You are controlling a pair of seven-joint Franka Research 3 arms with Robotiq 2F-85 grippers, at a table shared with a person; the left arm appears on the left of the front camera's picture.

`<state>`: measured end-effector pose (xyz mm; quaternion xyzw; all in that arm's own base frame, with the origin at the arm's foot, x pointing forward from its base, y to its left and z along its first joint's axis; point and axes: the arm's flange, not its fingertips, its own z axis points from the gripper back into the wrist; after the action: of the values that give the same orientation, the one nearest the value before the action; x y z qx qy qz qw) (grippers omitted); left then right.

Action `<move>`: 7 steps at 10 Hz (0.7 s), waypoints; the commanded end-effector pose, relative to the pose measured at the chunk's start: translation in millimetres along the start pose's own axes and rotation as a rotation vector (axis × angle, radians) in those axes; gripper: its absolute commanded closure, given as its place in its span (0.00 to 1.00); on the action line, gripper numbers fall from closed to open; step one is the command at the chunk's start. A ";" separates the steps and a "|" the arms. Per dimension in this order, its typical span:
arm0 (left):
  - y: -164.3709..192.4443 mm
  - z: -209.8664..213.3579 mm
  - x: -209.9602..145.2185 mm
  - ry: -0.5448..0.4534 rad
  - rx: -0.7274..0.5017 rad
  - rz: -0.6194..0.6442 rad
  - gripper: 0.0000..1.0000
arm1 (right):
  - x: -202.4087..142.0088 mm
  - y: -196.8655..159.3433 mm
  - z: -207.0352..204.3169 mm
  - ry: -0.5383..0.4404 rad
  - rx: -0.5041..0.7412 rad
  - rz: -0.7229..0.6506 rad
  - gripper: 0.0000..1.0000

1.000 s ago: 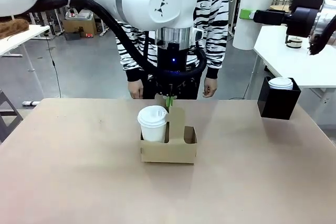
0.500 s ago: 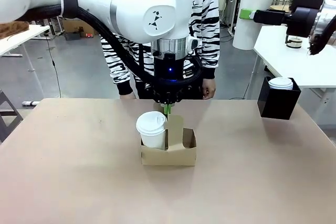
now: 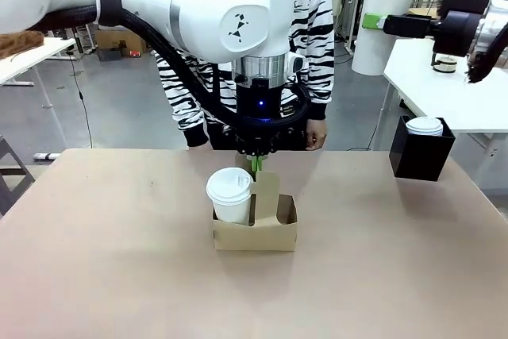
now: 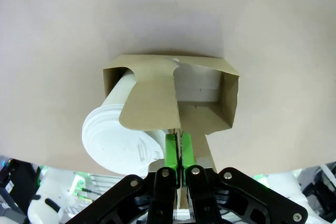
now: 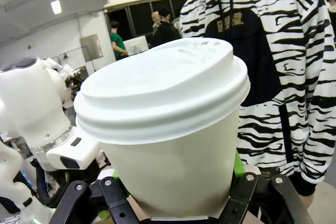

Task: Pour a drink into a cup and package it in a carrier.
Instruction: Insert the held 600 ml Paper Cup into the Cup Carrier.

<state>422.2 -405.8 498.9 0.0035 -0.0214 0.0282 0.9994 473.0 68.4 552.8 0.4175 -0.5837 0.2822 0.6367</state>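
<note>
Raised at the right, the right gripper clamps its jaws on a second lidded cup. On the bench sits the carrier, the cup standing lidded in its left hole. The left gripper pinches the upright handle tab, jaws nearly together. Beyond stands a person.

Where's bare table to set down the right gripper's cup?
Bare table left of the carrier, and between it and the black box. The carrier's right hole is free. Crowded at the centre tab: left gripper and lidded cup.
</note>
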 end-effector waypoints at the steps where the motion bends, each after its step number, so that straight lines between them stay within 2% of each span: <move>1: 7.0 11.8 -0.4 -0.001 -0.026 -0.010 0.41 | 3.2 0.1 -2.3 -0.009 0.006 0.017 0.20; 2: 12.7 23.7 0.9 0.008 -0.049 -0.016 0.00 | 3.2 0.1 -2.3 -0.009 0.006 0.017 0.20; 4: 28.4 51.3 7.5 0.073 -0.091 -0.070 0.00 | 0.0 0.0 0.0 0.000 0.000 0.000 0.20; 5: 38.0 66.6 6.3 0.067 -0.106 -0.092 0.19 | -7.6 -7.6 -15.0 0.028 0.085 -0.025 0.20; 7: 62.7 96.3 4.2 0.086 -0.139 -0.155 0.00 | -26.4 -14.3 -46.9 0.065 0.246 -0.026 0.20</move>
<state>424.1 -360.4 588.1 -0.0559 0.0043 -0.0273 0.9981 486.3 95.9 526.1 0.4708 -0.5402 0.3193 0.6202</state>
